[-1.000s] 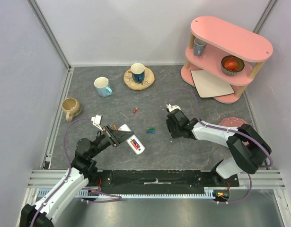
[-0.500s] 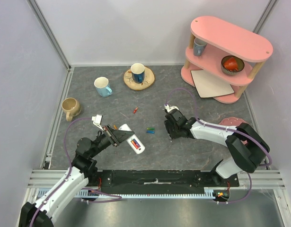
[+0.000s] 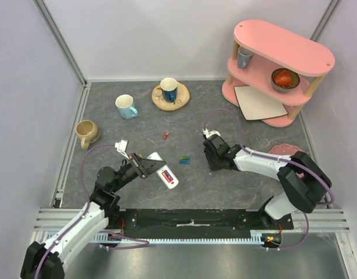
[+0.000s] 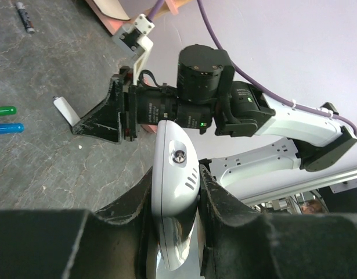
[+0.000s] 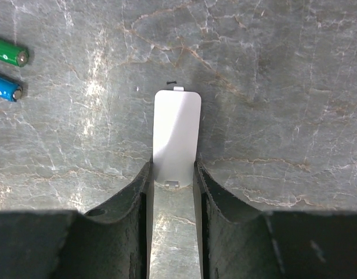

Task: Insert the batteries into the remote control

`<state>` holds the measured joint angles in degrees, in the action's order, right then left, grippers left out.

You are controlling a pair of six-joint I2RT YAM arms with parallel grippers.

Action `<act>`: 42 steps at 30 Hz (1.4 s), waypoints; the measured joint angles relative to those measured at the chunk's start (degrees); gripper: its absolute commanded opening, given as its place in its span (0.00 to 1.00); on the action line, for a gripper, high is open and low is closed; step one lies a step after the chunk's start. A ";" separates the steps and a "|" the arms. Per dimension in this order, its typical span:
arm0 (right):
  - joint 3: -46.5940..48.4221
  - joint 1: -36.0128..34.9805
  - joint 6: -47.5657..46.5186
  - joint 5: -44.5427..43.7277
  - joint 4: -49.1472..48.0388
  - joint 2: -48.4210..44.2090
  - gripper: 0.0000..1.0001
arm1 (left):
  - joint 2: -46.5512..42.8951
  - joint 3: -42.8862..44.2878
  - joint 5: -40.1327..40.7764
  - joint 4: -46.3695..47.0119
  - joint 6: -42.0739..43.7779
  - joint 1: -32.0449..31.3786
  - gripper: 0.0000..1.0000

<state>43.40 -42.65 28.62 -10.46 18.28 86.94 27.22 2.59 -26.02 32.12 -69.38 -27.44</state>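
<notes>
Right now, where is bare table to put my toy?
Bare: between the coaster mug and pink shelf; the near middle of the table. Crowded: the middle, batteries between the remote control in the left hand and the white cover in the right hand.

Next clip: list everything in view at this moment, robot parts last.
slim white plastic remote control: 1, white, near left
thin loose cylinder batteries: 5; red mid-table; orange by the left gripper; dark beyond the right gripper; green and blue side by side right of the remote
flat white plastic cover plate: 1, white, centre, beside the green and blue batteries
round wooden coaster: 1, tan, far centre
pink three-tier shelf: 1, far right, holding a bowl with something red and a pale square board
ceramic mugs: 4; beige and white far left; blue on the coaster; bluish on the shelf
pink disc: 1, right, partly behind the right arm
grey marbled table: 1
left gripper: shut on the remote
right gripper: shut on the cover plate
</notes>
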 measured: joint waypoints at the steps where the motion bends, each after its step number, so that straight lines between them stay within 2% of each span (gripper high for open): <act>1: -0.13 0.00 0.15 0.00 0.02 -0.20 0.10 | 0.98 0.00 -0.02 0.50 0.02 0.00 0.02; 7: -2.19 -0.28 0.48 -0.24 2.82 -3.32 0.01 | 7.74 0.00 -0.07 4.20 0.02 0.00 0.02; 14: -3.76 -1.79 0.15 -0.09 4.83 -8.61 0.00 | 15.87 0.00 -0.07 10.03 0.02 0.00 0.02; 20: -3.37 -10.25 -1.14 0.72 6.01 -22.16 0.00 | 22.88 0.02 0.00 15.45 0.02 0.00 0.02; 23: 0.24 -15.80 -1.44 0.68 8.39 -25.20 0.00 | 26.69 0.02 0.04 19.21 0.00 0.00 0.02; 28: 8.44 -21.88 -1.66 0.59 11.15 -24.41 0.00 | 32.09 0.13 0.44 25.42 0.00 -0.42 0.02; 32: 13.84 -25.57 -1.64 0.22 12.96 -20.35 0.00 | 34.77 0.81 0.68 27.96 -0.02 -1.57 0.02; 42: 22.45 -26.73 0.00 0.48 20.02 -9.29 0.00 | 35.43 1.27 7.02 28.87 0.00 -5.81 0.02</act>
<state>65.84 -69.38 28.62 -9.98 38.30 77.65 62.65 3.86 -19.00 60.99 -69.38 -33.26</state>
